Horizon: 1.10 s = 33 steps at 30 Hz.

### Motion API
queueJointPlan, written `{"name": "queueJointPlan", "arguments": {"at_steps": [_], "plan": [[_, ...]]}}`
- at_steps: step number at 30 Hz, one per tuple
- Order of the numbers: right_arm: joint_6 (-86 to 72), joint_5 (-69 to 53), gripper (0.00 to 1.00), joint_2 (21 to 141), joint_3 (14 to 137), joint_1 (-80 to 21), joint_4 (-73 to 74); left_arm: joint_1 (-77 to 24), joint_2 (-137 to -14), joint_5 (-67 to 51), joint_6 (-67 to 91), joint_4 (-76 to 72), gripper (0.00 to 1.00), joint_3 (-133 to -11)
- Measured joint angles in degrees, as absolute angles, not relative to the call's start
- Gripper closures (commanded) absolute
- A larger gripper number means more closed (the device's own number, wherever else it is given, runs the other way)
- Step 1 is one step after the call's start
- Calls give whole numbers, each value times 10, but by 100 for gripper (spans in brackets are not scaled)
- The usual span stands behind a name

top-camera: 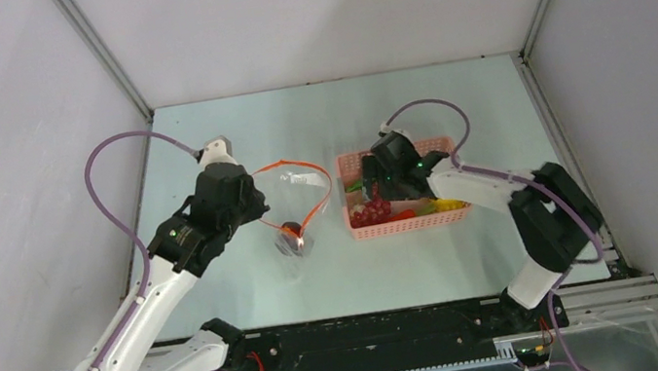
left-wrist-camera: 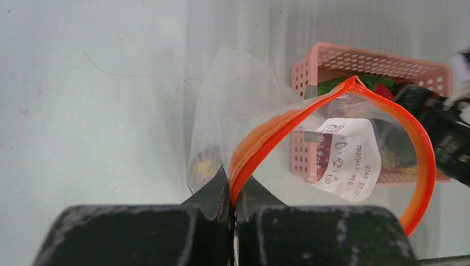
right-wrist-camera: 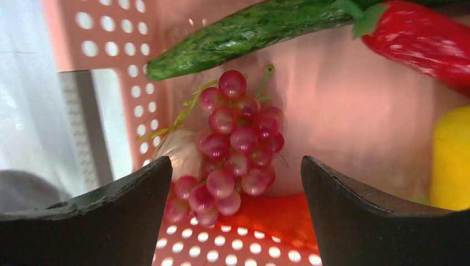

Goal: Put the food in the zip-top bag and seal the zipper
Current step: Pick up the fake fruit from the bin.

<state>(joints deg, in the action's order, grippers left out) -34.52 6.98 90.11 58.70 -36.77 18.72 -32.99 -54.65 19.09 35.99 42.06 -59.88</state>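
Zip-top bag (left-wrist-camera: 238,83), clear crinkly film, gapes; left tool (left-wrist-camera: 233,199) pinches its orange zipper (left-wrist-camera: 277,128). Right tool (right-wrist-camera: 235,183) spread over beaded grape bunch (right-wrist-camera: 238,138) in perforated pink basket (right-wrist-camera: 111,44).

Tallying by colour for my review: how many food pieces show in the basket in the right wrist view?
Green: 1, cucumber
Red: 2, chili, grape bunch
Yellow: 1, fruit
Orange: 1, orange piece
Whitish: 1, whitish piece, half hidden
Total: 6
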Motion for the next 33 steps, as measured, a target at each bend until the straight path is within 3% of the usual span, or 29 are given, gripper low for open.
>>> {"name": "queueJointPlan", "arguments": {"at_steps": [5, 17, 21, 25, 27, 33], "plan": [[-352, 81, 11, 992, 628, -391, 196, -329, -547, 187, 360, 421, 96, -599], [-376, 148, 17, 1060, 672, -423, 216, -321, -555, 160, 360, 416, 96, -599], [-380, 164, 27, 1062, 674, -427, 226, -320, -555, 157, 360, 415, 96, -599], [-384, 179, 52, 1062, 674, -430, 235, -317, -555, 152, 360, 414, 96, -599], [-385, 185, 60, 1062, 674, -431, 239, -317, -555, 150, 360, 414, 96, -599], [-379, 204, 65, 1035, 673, -434, 254, -317, -557, 147, 360, 413, 97, -599]]}}
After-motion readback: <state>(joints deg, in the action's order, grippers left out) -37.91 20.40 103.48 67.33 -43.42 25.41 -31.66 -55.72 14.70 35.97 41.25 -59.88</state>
